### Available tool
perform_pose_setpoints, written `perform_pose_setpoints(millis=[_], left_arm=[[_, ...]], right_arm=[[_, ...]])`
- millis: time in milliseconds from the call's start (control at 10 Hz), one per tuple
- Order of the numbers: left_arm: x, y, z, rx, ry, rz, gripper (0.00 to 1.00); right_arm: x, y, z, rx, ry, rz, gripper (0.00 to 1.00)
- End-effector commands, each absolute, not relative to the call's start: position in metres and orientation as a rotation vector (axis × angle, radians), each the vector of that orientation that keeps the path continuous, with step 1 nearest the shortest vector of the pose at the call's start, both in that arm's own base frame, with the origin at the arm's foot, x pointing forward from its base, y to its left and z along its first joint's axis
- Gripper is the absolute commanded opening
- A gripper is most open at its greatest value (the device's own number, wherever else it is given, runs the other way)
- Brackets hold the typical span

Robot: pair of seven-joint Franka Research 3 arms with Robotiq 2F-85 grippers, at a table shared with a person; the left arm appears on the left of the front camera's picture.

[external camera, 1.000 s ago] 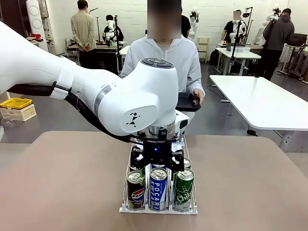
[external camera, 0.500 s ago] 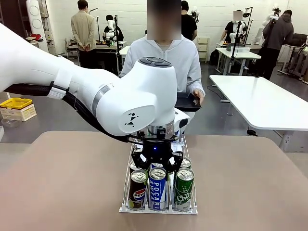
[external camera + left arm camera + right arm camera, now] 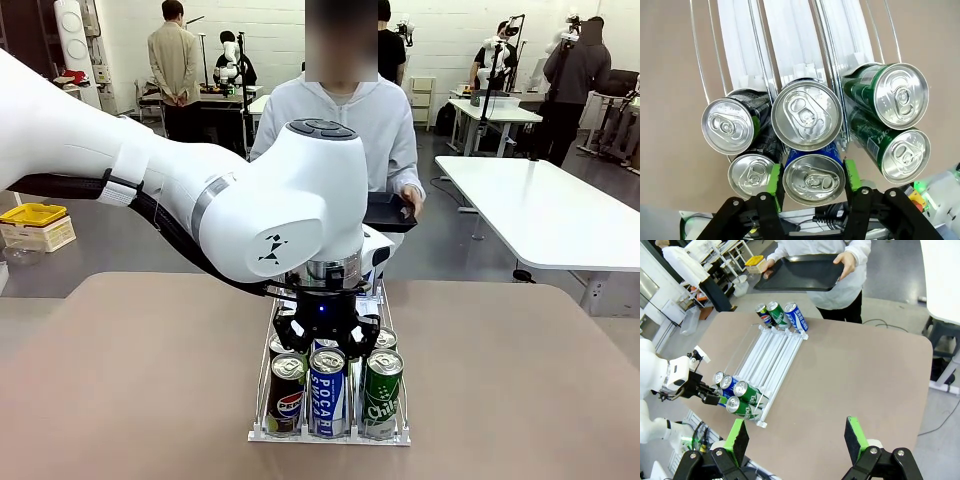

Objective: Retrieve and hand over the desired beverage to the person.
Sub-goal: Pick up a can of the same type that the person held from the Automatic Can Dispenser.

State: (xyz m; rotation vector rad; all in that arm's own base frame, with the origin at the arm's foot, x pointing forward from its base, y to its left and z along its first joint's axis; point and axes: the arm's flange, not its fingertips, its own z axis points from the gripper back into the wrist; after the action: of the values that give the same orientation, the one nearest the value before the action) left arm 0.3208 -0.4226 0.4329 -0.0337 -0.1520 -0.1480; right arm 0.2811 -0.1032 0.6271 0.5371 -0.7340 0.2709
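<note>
left claw point(image 3: 810, 176) straddles the blue-sided aluminium can point(image 3: 813, 184) at 6 o'clock in its wrist view, contact unclear; right claw point(image 3: 795, 440) wide open, empty; can likely full, slick, dentable: grip mid-wall

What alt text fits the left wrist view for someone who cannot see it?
Seen from above, the left end effector's green-padded fingers flank a blue can, the nearest in the middle lane; whether they press it is unclear. Six can tops sit in a three-lane rack on a tan table, green cans on one side, dark cans on the other.
</note>
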Motion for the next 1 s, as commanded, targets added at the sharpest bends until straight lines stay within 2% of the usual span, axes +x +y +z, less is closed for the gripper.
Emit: perform_pose_setpoints(millis=[0,100,900], left_arm=[[0.315,-0.416,0.442,-0.032,-0.169,-0.173,0.0],[0.311,-0.419,0.465,0.005,-0.177,-0.165,0.1],[0.324,-0.408,0.661,-0.016,-0.303,-0.007,0.1]], right_arm=[[0.282,-0.103,0.626,0.563,-0.744,0.292,1.0],[0.282,-0.103,0.626,0.563,-0.744,0.292,1.0],[0.282,-0.103,0.626,0.563,-0.744,0.292,1.0]])
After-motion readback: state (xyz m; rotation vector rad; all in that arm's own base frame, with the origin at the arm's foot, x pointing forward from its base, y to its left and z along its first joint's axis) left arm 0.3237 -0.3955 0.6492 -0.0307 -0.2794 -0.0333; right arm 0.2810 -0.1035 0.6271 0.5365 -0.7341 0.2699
